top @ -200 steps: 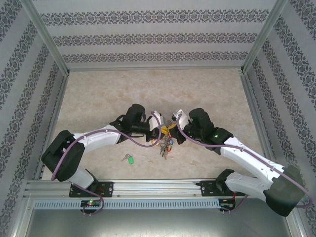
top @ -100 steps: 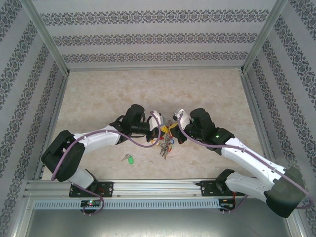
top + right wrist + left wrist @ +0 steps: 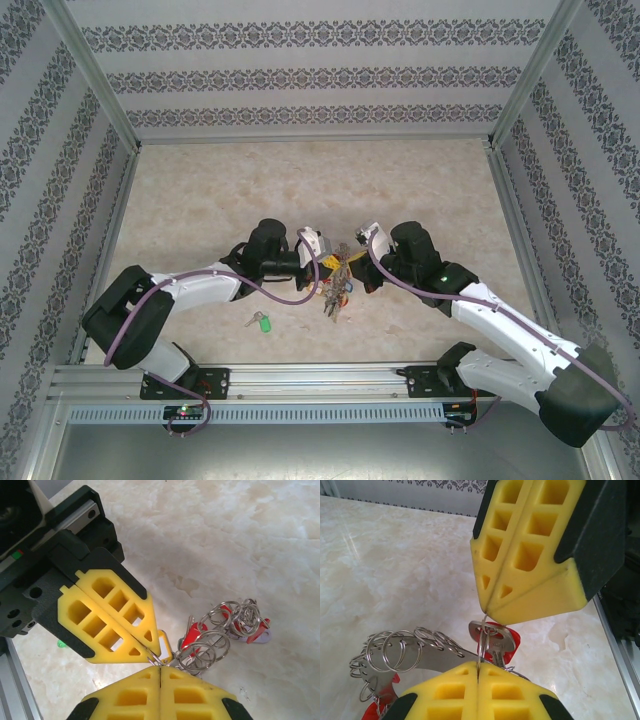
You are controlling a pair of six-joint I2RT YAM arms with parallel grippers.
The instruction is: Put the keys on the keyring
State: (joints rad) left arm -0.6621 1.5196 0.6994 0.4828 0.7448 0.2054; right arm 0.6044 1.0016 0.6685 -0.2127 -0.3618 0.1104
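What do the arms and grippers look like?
Left arm and right arm: white shells, black joints, a purple cable along each. Left gripper and right gripper: black bodies, yellow fingers with square and triangular cut-outs. A green light glows on the right wrist.

Back wall (image 3: 320, 75) at 12 o'clock: pale wallpaper, 3 dark damask bands. Left wall (image 3: 40, 200) at 9 o'clock, right wall (image 3: 600, 200) at 3 o'clock: same pattern. Beige marbled tabletop (image 3: 300, 180) at centre, evenly lit, soft shadows. Aluminium posts (image 3: 95, 75) at 11 and 1 o'clock. Aluminium rail (image 3: 320, 378) and slotted strip (image 3: 320, 412) at 6 o'clock.
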